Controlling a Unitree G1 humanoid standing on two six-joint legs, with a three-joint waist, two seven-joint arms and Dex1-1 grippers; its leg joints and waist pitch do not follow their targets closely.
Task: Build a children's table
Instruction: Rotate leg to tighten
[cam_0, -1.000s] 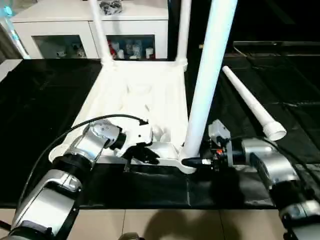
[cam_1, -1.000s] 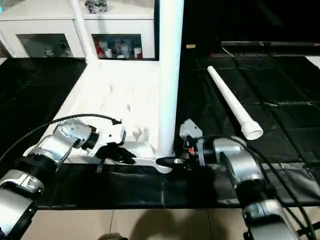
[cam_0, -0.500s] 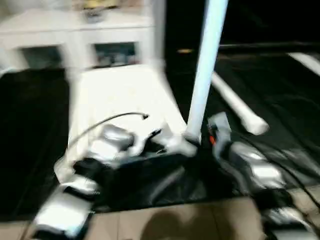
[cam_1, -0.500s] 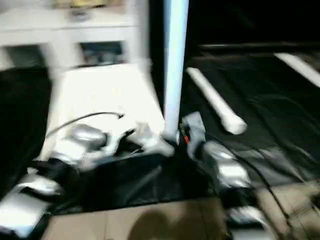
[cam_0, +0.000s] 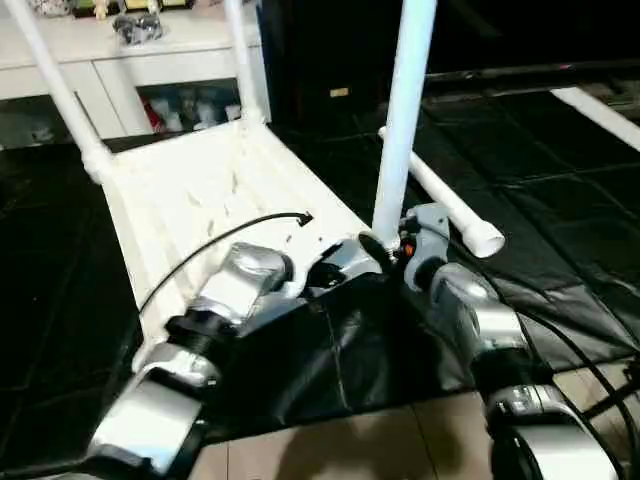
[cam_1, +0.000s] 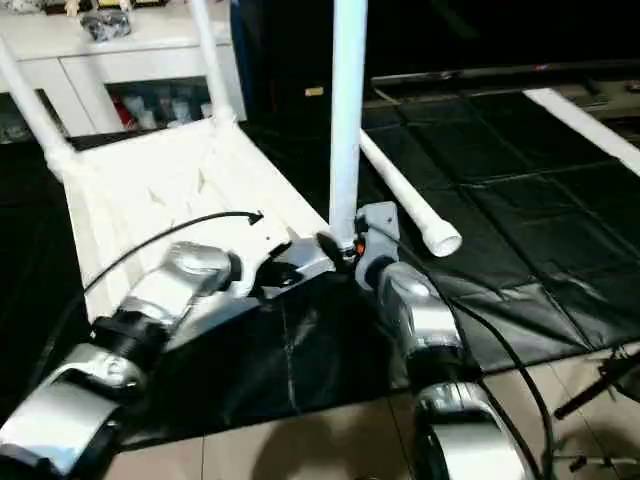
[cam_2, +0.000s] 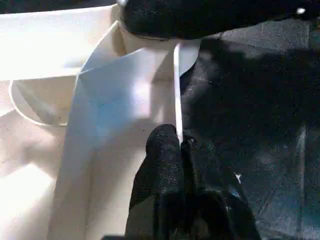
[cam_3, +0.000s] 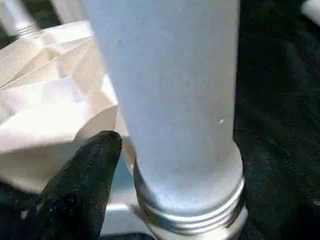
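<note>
Table top (cam_0: 200, 190) lies inverted, left gripper (cam_2: 172, 145) pinching its near rim; right gripper (cam_3: 95, 165), jaw state indeterminate, steadies third leg (cam_0: 400, 120), apparently needing final seating.

Smooth white plastic leg (cam_3: 170, 100), glossy black sheet (cam_0: 560, 250) (creased).

surface: black sheet (cam_0: 560, 180) | on it: upturned table top (cam_0: 210, 190); loose leg (cam_0: 445, 205)
</note>
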